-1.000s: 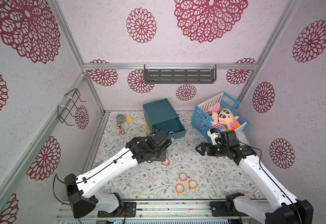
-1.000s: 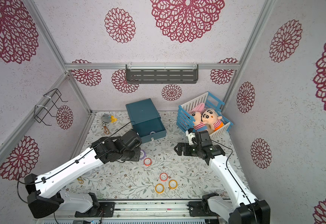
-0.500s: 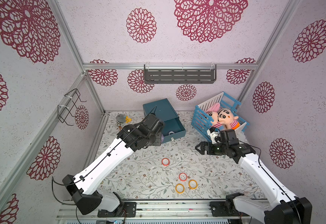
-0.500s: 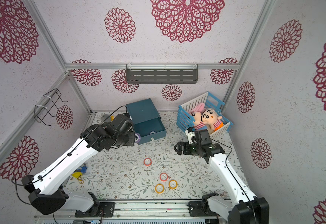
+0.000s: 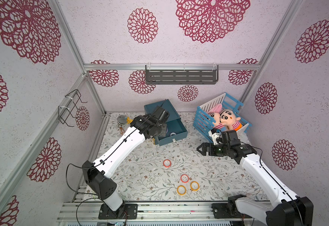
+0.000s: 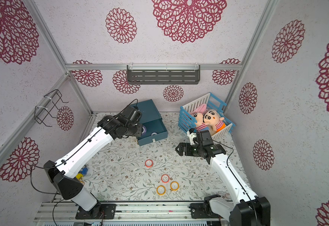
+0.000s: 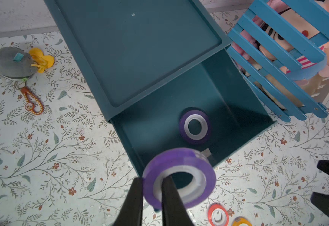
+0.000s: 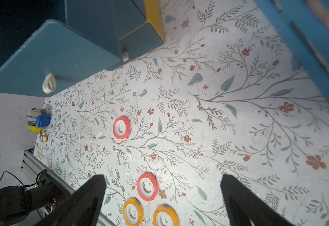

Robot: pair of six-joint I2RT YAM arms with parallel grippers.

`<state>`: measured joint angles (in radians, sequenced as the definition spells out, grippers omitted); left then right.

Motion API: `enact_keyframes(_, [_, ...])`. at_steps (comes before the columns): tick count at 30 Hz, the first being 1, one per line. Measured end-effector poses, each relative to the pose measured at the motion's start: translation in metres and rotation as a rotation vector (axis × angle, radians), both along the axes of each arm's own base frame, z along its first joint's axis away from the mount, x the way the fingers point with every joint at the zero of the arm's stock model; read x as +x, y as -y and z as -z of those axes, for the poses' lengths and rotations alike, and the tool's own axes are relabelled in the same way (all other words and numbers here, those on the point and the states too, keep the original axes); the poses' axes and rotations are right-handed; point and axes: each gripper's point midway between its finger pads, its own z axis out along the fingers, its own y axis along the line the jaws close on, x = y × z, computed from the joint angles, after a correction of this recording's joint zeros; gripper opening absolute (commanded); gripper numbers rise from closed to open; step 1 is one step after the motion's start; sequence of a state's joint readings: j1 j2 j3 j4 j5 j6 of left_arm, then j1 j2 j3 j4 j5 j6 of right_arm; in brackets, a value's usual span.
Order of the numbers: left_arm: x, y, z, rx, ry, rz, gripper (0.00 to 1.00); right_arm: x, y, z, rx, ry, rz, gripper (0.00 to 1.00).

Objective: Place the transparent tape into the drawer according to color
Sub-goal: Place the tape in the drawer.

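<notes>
L pincer [image 7: 152, 179] moved up-frame, clamping purple tape roll [image 7: 198, 166], over teal plastic drawer [image 7: 155, 133] holding second purple roll [image 7: 196, 117]; R pincer [image 8: 163, 176] wide, empty.

Yellow-orange roll [image 7: 241, 222] cut by left wrist view's edge. Both top views: left gripper [image 7: 152, 181] fingertips hidden behind wrist.

White links [image 5: 124, 154], black joints [image 5: 101, 184] and fingers [image 7: 134, 199]

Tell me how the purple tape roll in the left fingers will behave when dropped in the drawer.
Probably stiff: the purple tape roll looks round though the left gripper's fingers pinch just one wall. Likely light, as that small pinch carries it. Round, so it may roll if it lands on edge in the drawer.
</notes>
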<state>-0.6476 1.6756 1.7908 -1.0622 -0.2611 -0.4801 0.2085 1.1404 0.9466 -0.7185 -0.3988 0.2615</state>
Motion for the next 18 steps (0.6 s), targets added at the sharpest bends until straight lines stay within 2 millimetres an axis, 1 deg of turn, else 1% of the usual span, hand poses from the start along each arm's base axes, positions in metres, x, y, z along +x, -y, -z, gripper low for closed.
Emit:
enact_keyframes(6, [0.013,0.004,0.012,0.003,-0.01,0.005,0.0,0.0,0.001,0.0,-0.002,0.002,-0.003,0.99])
enact_keyframes(7, [0.014,0.004,0.014,0.004,-0.014,0.007,0.07,0.0,0.001,0.0,-0.001,0.002,-0.003,0.99])
enact_keyframes(8, [0.014,0.005,0.016,0.006,-0.017,0.01,0.22,0.001,0.001,0.0,-0.001,0.002,-0.002,0.99])
enact_keyframes(10, [0.015,0.007,0.018,0.005,-0.022,0.014,0.35,0.001,0.001,0.001,0.002,-0.001,-0.003,0.99])
enact_keyframes(12, [0.016,0.008,0.018,0.0,-0.02,0.017,0.51,0.002,0.0,0.002,0.006,-0.003,-0.006,0.99])
enact_keyframes(15, [0.018,0.01,0.017,-0.005,-0.011,0.019,0.72,0.005,-0.002,0.001,0.014,0.003,-0.011,0.99])
enact_keyframes(18, [0.019,0.009,0.015,-0.004,-0.001,0.017,0.85,0.008,-0.005,-0.002,0.03,0.022,-0.018,0.99])
